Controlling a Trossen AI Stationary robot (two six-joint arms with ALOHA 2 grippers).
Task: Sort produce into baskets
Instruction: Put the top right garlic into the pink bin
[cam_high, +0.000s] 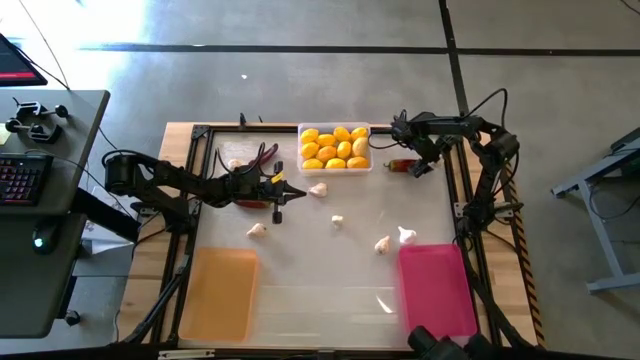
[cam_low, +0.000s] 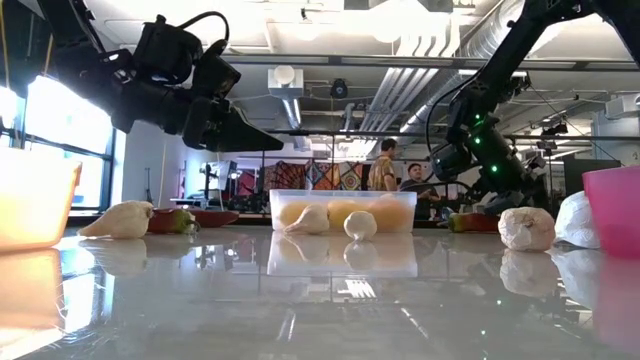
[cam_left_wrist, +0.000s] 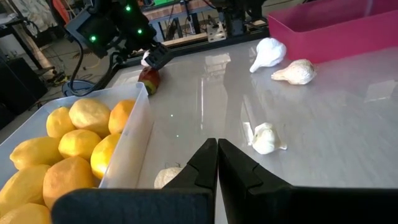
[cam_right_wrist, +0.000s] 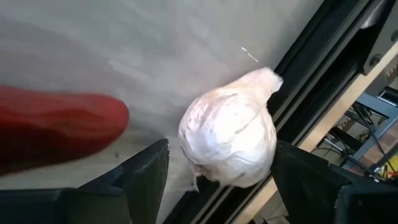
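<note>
The clear tray (cam_high: 372, 148) at the far middle holds several yellow lemons (cam_high: 335, 148). The orange tray (cam_high: 220, 295) stands near left and the pink tray (cam_high: 437, 290) near right. Garlic bulbs (cam_high: 318, 188) (cam_high: 338, 221) (cam_high: 257, 230) lie loose on the table. My left gripper (cam_high: 285, 190) is shut and empty above the table, left of the clear tray; a garlic bulb (cam_left_wrist: 168, 177) lies just past its tips. My right gripper (cam_right_wrist: 221, 180) is open at the far right edge. Its fingers stand on either side of a garlic bulb (cam_right_wrist: 229, 142), beside a red chili (cam_right_wrist: 56, 124). My right gripper has one finger (cam_right_wrist: 149, 171) a little off the garlic bulb's one side and the other finger (cam_right_wrist: 298, 174) right at its other side (cam_right_wrist: 270, 140). I cannot tell whether either finger touches it. The bulb lies by the table's dark edge rail.
More garlic (cam_high: 382, 243) (cam_high: 406, 235) lies just beyond the pink tray. Red chilies (cam_low: 175, 220) lie at the far left by my left arm. The table's dark frame rail (cam_right_wrist: 323, 68) runs close beside my right gripper. People show in the room behind (cam_low: 385, 165).
</note>
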